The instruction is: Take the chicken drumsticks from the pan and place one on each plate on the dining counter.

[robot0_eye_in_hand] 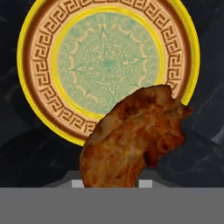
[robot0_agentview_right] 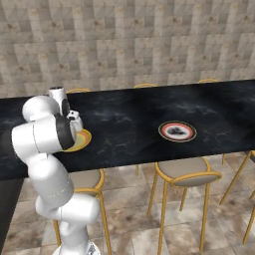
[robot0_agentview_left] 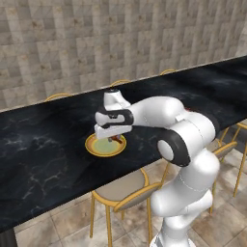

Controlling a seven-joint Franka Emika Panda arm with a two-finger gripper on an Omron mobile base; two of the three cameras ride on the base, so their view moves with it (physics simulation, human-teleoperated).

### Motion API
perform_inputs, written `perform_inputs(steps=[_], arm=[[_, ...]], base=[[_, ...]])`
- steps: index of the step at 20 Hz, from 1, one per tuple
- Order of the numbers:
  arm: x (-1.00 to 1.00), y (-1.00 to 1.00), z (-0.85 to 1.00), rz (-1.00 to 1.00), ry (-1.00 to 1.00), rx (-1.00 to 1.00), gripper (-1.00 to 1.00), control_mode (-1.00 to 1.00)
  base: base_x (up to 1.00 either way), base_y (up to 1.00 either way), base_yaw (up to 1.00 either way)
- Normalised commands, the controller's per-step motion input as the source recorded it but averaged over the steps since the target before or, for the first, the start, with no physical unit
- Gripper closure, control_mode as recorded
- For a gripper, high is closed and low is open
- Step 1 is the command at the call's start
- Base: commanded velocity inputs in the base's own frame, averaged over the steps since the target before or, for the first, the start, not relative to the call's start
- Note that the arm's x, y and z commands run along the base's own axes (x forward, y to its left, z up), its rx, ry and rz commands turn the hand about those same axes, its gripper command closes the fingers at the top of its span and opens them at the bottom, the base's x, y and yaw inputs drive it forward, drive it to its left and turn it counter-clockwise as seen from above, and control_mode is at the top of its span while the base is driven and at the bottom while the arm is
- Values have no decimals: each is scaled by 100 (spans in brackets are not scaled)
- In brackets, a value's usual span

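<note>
currently the gripper [robot0_agentview_left: 114, 140] hangs directly above the yellow-rimmed plate [robot0_agentview_left: 95, 149] on the dining counter [robot0_agentview_left: 43, 144], with the hand pointing down at the slab. the jaws are clenched on a chicken drumstick [robot0_eye_in_hand: 131, 142]: in the hand view the brown, club-shaped piece sits between the finger tips at the bottom and rises across the lower right of the plate's rim. in the left base view a small orange-brown patch of the drumstick shows just under the hand, over the far-right part of the plate.

the yellow-rimmed plate has a pale green patterned centre, a brown band with a key pattern and a bright yellow outer edge. it lies flat on the black marble, near the counter's front edge. whether the drumstick touches the plate surface cannot be told.

in the right base view the arm [robot0_agentview_right: 45, 134] covers most of the yellow-rimmed plate; a slice of its rim shows just right of the arm. the second plate [robot0_agentview_right: 177, 131], with a red-brown rim and a white centre, lies well apart to the right on the same counter. a dark mark sits at its centre; what it is cannot be told.

stools [robot0_agentview_left: 120, 190] with yellow metal legs and tan seats stand along the counter's near side. a stone-tiled wall [robot0_agentview_right: 149, 40] runs behind the counter.
</note>
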Motion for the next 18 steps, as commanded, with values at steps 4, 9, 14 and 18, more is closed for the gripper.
perform_inputs(steps=[4,9,14,18], arm=[[30,0,-20,2,0,0,100,-100],[29,7,-28,0,-13,0,100,-100],[28,13,-27,0,-12,0,100,-100],[16,13,-22,0,-5,1,100,-100]], base=[[0,0,0],[0,0,0],[0,0,0],[0,0,0]])
